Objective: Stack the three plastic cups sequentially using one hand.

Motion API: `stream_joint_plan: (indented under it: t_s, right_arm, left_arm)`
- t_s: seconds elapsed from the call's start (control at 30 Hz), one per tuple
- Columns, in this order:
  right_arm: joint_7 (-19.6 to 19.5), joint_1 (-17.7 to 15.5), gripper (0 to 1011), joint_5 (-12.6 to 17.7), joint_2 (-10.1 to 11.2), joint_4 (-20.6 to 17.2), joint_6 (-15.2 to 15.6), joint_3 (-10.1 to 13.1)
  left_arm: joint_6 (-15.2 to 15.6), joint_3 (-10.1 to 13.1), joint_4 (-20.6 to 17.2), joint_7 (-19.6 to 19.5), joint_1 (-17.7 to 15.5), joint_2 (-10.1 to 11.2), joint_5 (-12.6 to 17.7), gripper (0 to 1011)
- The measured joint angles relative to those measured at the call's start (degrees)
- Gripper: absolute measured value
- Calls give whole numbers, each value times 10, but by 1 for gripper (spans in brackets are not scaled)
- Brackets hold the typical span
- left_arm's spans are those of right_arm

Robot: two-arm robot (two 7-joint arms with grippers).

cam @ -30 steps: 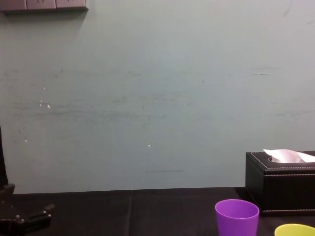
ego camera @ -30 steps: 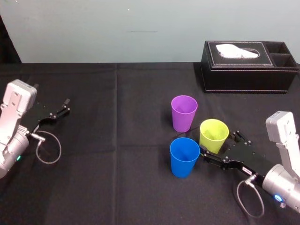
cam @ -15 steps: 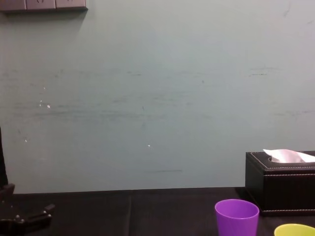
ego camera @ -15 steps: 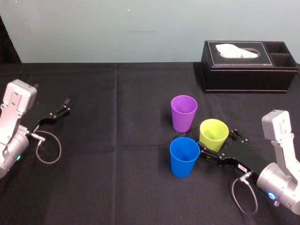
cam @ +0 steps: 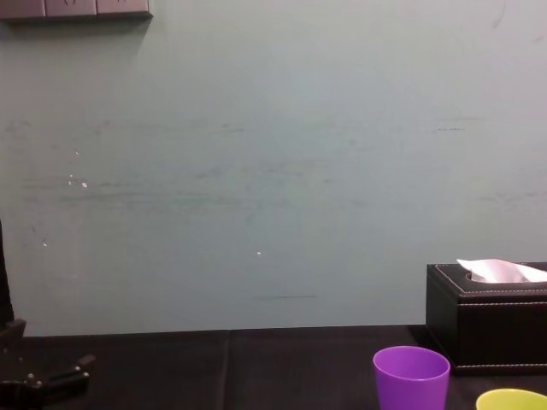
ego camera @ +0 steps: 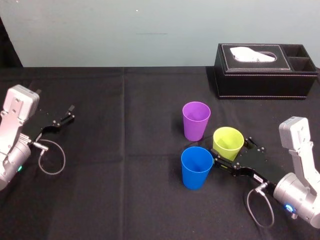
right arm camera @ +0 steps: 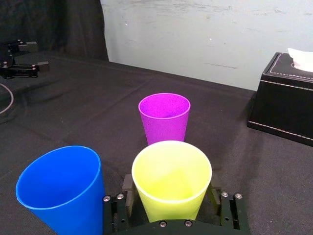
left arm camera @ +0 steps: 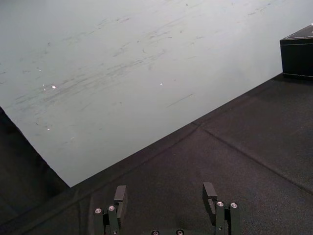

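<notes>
Because the right gripper lies low on the desk with the yellow cup standing between its fingers, the coming move turns on how that cup sits in the gap. In the right wrist view one finger shows on each side of the cup's wall, spread apart and not clamped. The cup is roughly centred, its long axis vertical and its mouth up, so I judge a straight closing should catch it square around mid-height. Whether either finger already touches the wall I cannot tell.

The blue cup stands just beside the finger on the robot's left, close enough that a sideways drift could knock it. The purple cup stands ahead of the gripper, beyond the yellow cup, near it but apart. All three are upright on the desk and none is nested, so the stacking is not yet begun.

The left gripper rests well apart on the robot's left, fingers spread and holding nothing. The right arm is plainly the nearer.
</notes>
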Motion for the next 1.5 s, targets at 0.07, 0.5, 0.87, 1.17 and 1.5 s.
stream_joint_plan:
  t_s: [0.07, 0.5, 0.87, 1.17, 1.5]
  right_arm:
    - [0, 0, 911, 0, 0, 0, 0, 0]
    - [0, -1, 735, 1, 1, -1, 1, 0]
    - [12, 8, 732, 20, 5, -37, 15, 16]
    - [13, 55, 732, 34, 9, -57, 61, 11]
    - [8, 113, 733, 30, -2, -35, 89, -18]
  left_arm:
    - [0, 0, 0, 0, 0, 0, 0, 1011]
    - [0, 0, 0, 0, 0, 0, 0, 1011]
    - [0, 0, 0, 0, 0, 0, 0, 1011]
    - [0, 0, 0, 0, 0, 0, 0, 1011]
    - [0, 0, 0, 0, 0, 0, 0, 1011]
